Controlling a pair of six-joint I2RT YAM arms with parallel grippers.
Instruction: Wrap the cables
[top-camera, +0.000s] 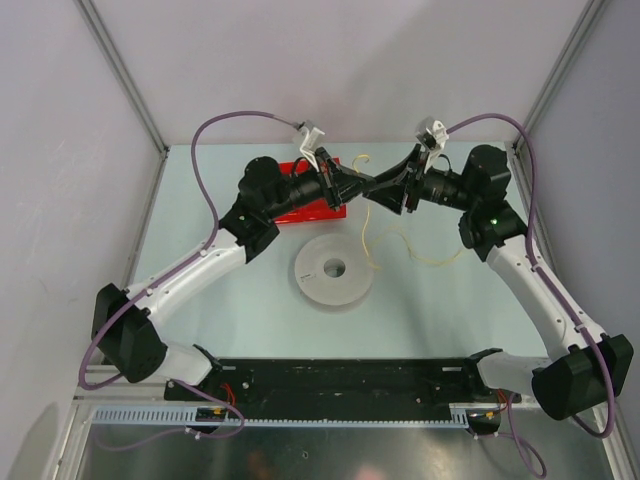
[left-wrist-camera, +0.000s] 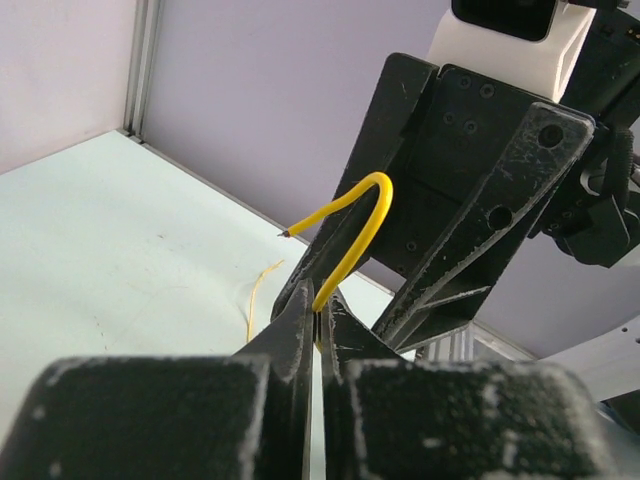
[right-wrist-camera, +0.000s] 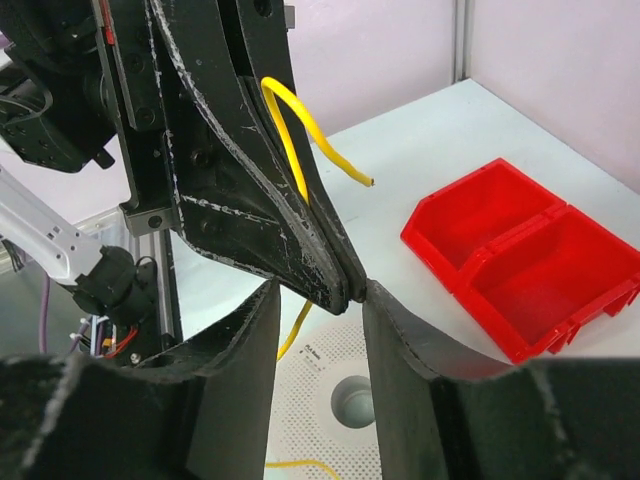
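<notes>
One yellow wire (left-wrist-camera: 352, 250) is being pinched between the left gripper's (left-wrist-camera: 320, 312) jaws at mid-frame; the right gripper's (right-wrist-camera: 320, 292) jaws are part open and closing.

My tool (left-wrist-camera: 320, 312): at 6 o'clock, fingers pressed together, pinching the yellow cable.
Yellow cable (left-wrist-camera: 365, 225): rises from my tips, arches over at 12 o'clock, its bare end pointing to 9 o'clock.
Right tool (left-wrist-camera: 345, 300): black, reaching in from 1 o'clock, fingers apart, tips just beside mine.
Counter (left-wrist-camera: 90, 230): pale, at 9 o'clock.
Yellow strand (left-wrist-camera: 252, 300): thin, lying on the counter.
</notes>
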